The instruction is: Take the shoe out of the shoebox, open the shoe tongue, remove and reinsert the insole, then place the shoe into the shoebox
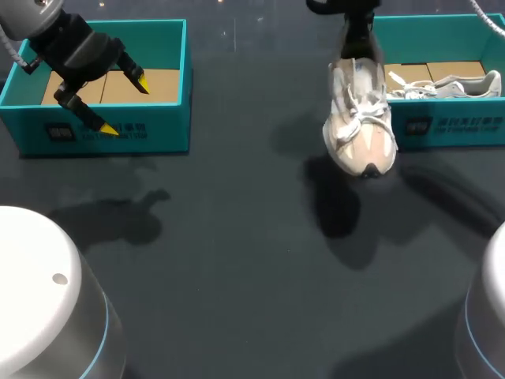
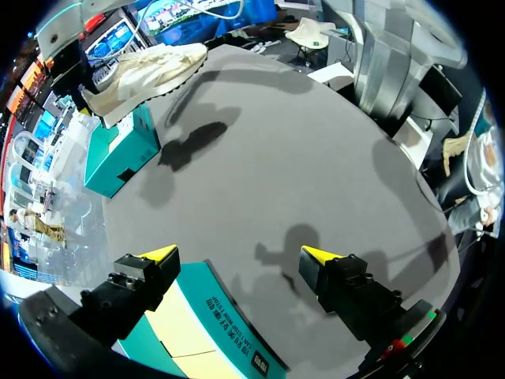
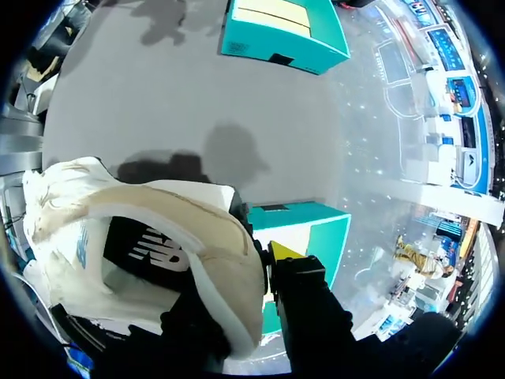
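Note:
A beige and white sneaker (image 1: 360, 118) hangs toe-down above the table, just in front of the right teal shoebox (image 1: 442, 125). My right gripper (image 3: 256, 272) is shut on its heel collar, one finger inside the shoe (image 3: 158, 205) and a yellow tip outside. A second pale shoe (image 1: 450, 85) lies in that right box. My left gripper (image 1: 124, 104) hovers open over the left teal shoebox (image 1: 170, 118), which shows only its cardboard floor. From the left wrist, the gripper (image 2: 238, 254) holds nothing, the box edge (image 2: 229, 324) lies under it and the sneaker (image 2: 146, 71) hangs far ahead.
Dark grey tabletop (image 1: 237, 237) stretches between and in front of the two boxes. From the right wrist, the left box (image 3: 284, 28) sits far ahead and the right box (image 3: 316, 229) is close beside the gripper.

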Action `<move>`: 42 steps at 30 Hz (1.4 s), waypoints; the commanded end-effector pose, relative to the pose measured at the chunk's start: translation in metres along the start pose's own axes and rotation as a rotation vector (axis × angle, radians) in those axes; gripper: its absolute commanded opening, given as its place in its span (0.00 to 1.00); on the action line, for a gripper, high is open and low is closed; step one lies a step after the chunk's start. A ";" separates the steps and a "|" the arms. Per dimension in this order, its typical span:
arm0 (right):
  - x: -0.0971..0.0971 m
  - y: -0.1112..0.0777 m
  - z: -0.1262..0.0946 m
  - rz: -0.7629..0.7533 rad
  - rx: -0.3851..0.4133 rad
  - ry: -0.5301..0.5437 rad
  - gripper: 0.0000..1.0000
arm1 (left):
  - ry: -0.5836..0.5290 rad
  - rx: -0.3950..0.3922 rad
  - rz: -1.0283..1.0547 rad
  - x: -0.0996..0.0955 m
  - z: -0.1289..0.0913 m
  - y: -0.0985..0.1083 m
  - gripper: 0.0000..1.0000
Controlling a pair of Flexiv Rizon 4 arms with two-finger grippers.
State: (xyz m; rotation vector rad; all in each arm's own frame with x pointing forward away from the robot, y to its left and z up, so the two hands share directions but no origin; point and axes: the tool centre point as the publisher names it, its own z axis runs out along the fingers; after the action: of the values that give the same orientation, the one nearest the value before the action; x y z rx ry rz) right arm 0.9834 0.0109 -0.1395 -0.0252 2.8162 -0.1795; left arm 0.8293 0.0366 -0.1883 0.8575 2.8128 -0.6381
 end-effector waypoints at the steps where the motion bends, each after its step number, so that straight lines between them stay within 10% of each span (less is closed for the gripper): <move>1: -0.034 -0.041 -0.019 0.017 0.008 0.006 0.00 | 0.002 -0.001 0.001 0.000 0.000 0.000 1.00; 7: -0.082 -0.086 -0.006 0.029 0.044 -0.009 0.00 | 0.002 -0.001 0.001 0.000 0.000 0.000 1.00; 24: -0.082 -0.086 -0.006 0.029 0.044 -0.009 0.00 | 0.002 -0.001 0.001 0.000 0.000 0.000 1.00; 42: -0.177 -0.206 0.044 -0.070 0.011 -0.019 0.00 | 0.002 -0.001 0.001 0.000 0.000 0.000 1.00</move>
State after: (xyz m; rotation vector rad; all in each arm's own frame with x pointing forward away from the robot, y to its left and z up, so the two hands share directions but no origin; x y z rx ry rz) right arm 1.1466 -0.1825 -0.0988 -0.1126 2.7576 -0.2618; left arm 0.8293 0.0364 -0.1883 0.8580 2.8128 -0.6381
